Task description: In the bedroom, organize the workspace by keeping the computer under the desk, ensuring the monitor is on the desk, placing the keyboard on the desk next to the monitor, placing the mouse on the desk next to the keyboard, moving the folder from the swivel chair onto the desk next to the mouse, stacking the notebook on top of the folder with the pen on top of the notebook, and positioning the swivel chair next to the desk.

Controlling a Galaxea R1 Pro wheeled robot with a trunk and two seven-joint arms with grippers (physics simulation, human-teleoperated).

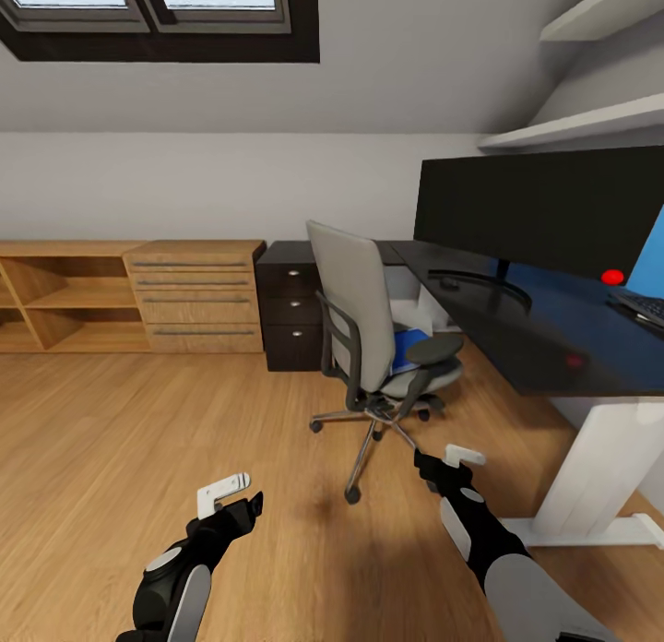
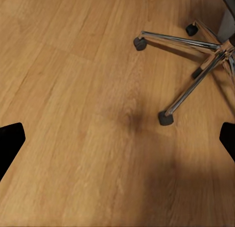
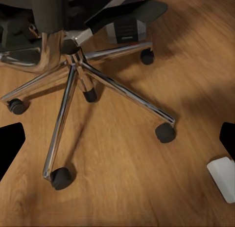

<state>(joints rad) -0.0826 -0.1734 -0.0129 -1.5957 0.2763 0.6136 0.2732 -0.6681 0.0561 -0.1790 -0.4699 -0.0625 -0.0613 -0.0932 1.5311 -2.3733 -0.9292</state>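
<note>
A bedroom with a light wooden plank floor (image 1: 138,439), pale grey walls and a dark-framed skylight (image 1: 157,15) in the sloped ceiling. Against the far wall stand low light wooden cabinets (image 1: 129,296) with open shelves and drawers. Two white shelves (image 1: 590,116) hang high on the right wall.

The desk (image 1: 516,338), a glossy black top on a white leg, runs along the right side; its black drawers with silver knobs (image 1: 290,319) sit at the far corner. The monitor (image 1: 544,208) stands on the desk near its back edge, a red dot at its lower corner. The keyboard (image 1: 641,305) lies on the desktop at the picture's right edge, only partly in view.

The swivel chair (image 1: 369,338) stands on the floor just beside the desk's front edge, back turned toward the camera. The folder (image 1: 410,342), bright blue, lies on its seat.

The left gripper (image 1: 226,494) and right gripper (image 1: 452,462) hover low over the floor near the chair's chrome star base, both with fingers spread wide and holding nothing.
</note>
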